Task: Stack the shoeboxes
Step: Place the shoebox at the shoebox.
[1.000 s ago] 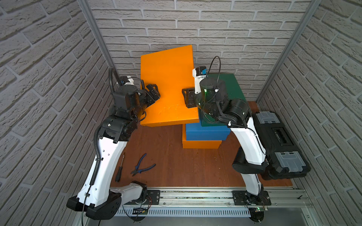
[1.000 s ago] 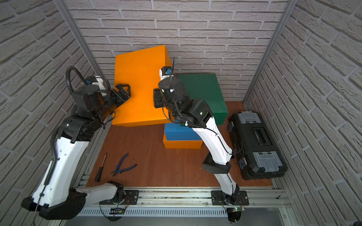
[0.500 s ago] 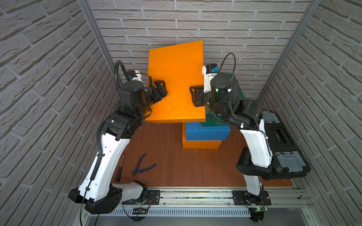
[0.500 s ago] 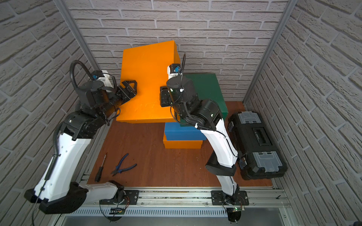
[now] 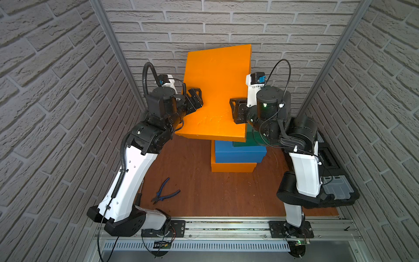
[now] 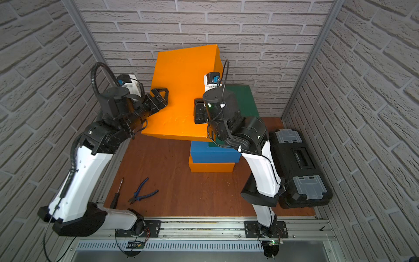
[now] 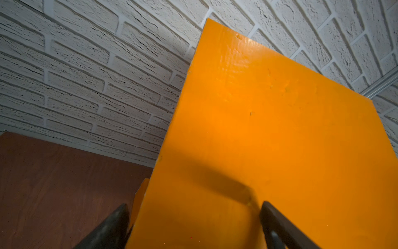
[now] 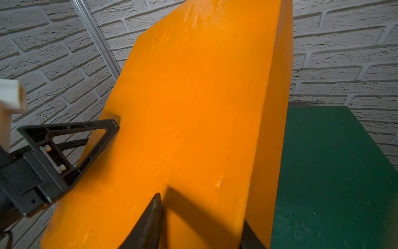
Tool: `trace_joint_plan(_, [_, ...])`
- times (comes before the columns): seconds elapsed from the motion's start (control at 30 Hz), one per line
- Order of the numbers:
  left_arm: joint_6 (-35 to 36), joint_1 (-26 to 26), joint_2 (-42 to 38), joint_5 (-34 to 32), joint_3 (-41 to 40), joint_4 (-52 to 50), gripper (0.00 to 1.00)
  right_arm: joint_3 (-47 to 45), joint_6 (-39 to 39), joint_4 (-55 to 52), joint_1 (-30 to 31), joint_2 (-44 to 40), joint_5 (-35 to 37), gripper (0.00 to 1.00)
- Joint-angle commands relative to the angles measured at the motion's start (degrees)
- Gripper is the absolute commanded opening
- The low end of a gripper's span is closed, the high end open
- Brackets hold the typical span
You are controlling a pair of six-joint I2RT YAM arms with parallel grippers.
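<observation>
Hanging tilted at upper centre in both top views, the upper orange shoebox point(image 5: 215, 90) (lid shut) is clamped by the left gripper point(image 5: 196, 99), jaws wide, and the right gripper point(image 5: 234, 111), jaws narrower. It partly overlaps the stacked green shoebox point(image 6: 240, 99), blue shoebox point(image 5: 238, 153) and lower orange shoebox point(image 5: 231, 167).

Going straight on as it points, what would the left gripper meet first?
The raised orange shoebox. The fingers of the left gripper sit either side of its edge, so going on would probably just push it toward the right gripper.
</observation>
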Motion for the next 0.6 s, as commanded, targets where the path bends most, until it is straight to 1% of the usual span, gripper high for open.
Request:
trace_joint_plan(0.0, [-2.2,-4.9,3.2,12.0,2.8,13.9,0.93,1.6,-1.9,-5.1,3.0,6.9,-19.8,0.44])
trace_joint_plan(0.13, [-2.2,-4.9,6.6,12.8,6.0,13.9,0.93,2.6,-1.1,-8.8,-0.3,5.7,-20.3,0.44])
trace_joint_plan(0.57, [-2.8,-4.9,17.4,15.4,17.5,12.5,0.92,2.6,0.0,-15.3,-11.6,2.4,-24.5,0.45])
